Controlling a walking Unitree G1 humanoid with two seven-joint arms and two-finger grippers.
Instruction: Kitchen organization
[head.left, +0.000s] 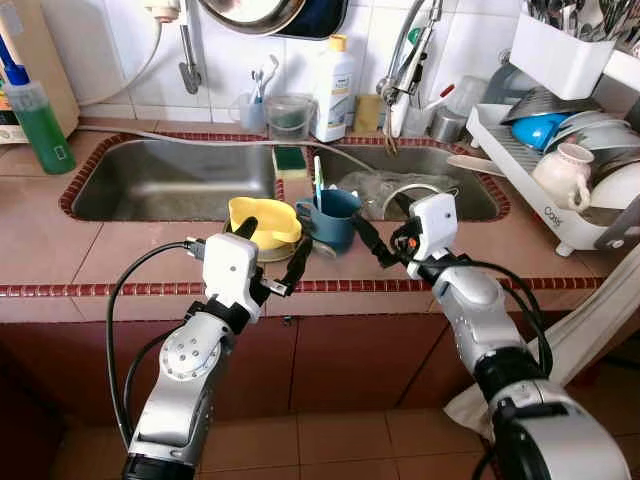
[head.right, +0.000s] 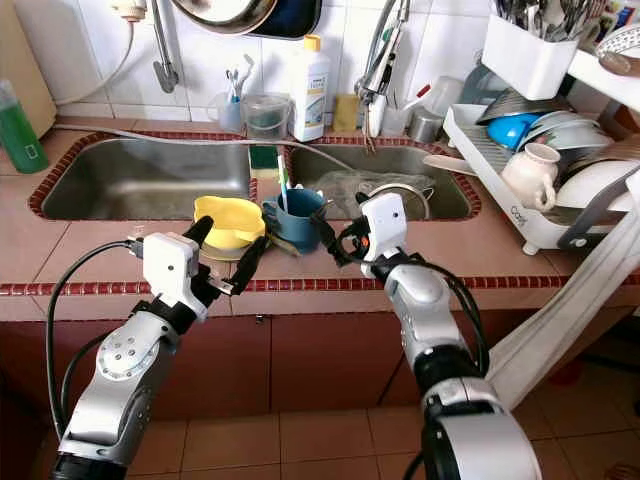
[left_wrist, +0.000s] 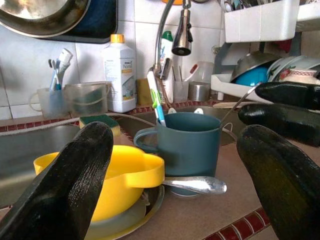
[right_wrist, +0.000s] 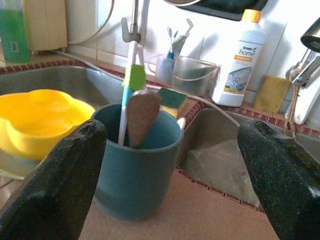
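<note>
Teal mug (head.left: 331, 216) sitting upright on table (head.left: 120, 255), toothbrush (head.left: 318, 183) and spoon inside, touching yellow bowl (head.left: 262, 222). Left end effector (head.left: 272, 250) and right end effector (head.left: 382, 232) both hovering, fingers spread.

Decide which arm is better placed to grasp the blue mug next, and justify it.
Right, probably: the right tool is open beside the blue mug, while the left tool faces the yellow bowl.
</note>
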